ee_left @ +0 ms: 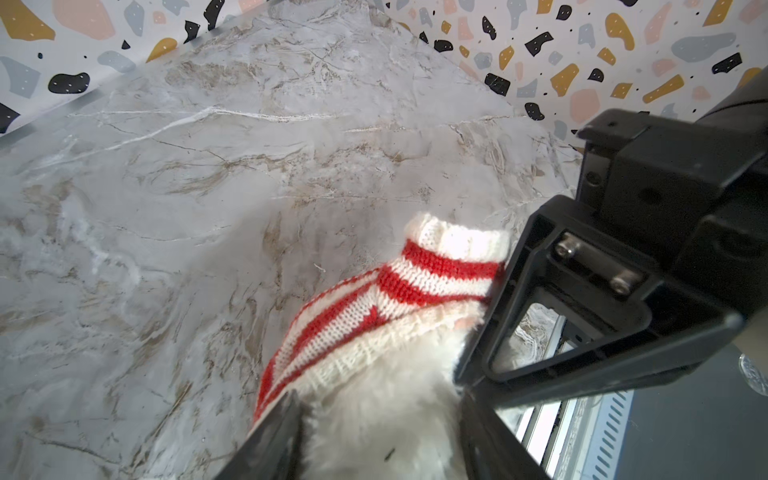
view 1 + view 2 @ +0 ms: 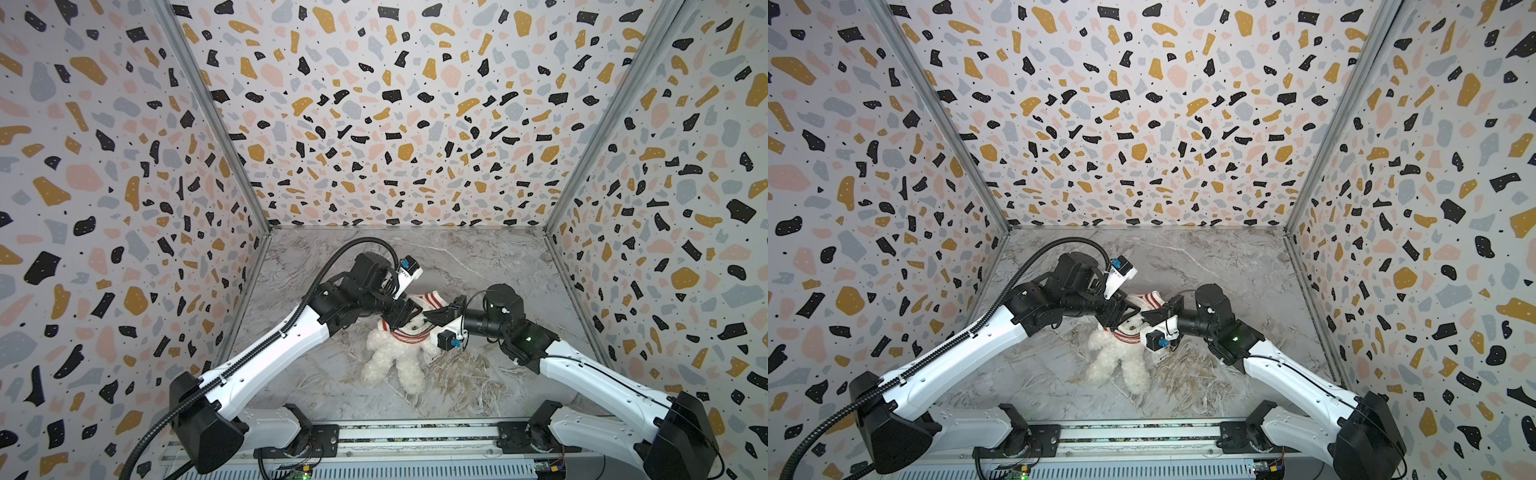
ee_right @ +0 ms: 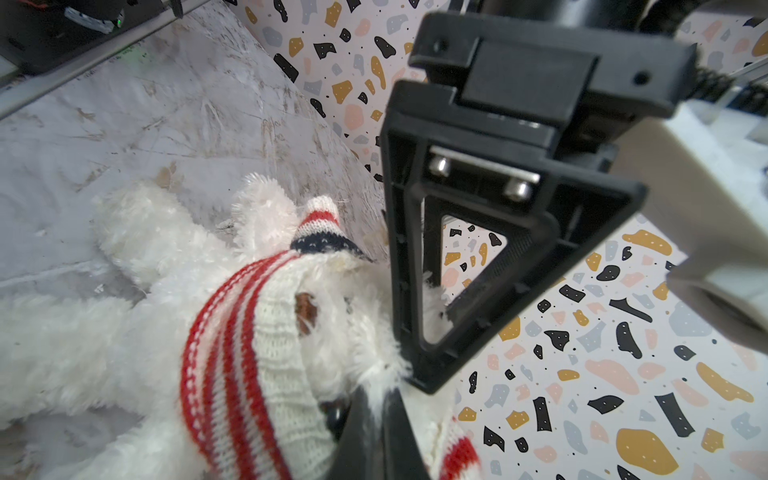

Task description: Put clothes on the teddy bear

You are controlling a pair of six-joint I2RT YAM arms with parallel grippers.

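Note:
The fluffy white teddy bear (image 2: 390,359) (image 2: 1117,363) is held upright mid-table with its legs toward the front. A white knit sweater with red stripes (image 2: 409,336) (image 2: 1129,337) (image 3: 249,353) is bunched over its head and shoulders. One empty sleeve (image 1: 449,257) sticks out above the table beyond the head. My left gripper (image 2: 409,316) (image 1: 378,399) is open, its fingers on either side of the bear's furry head (image 1: 382,428). From the other side my right gripper (image 2: 432,319) (image 3: 376,399) is shut on a tuft of white fur at the bear's head, beside the sweater's edge.
The marble table (image 2: 478,266) is boxed in by terrazzo-patterned walls at the back and both sides. The arms' mounting rail (image 2: 415,432) runs along the front edge. The two grippers almost meet over the bear's head.

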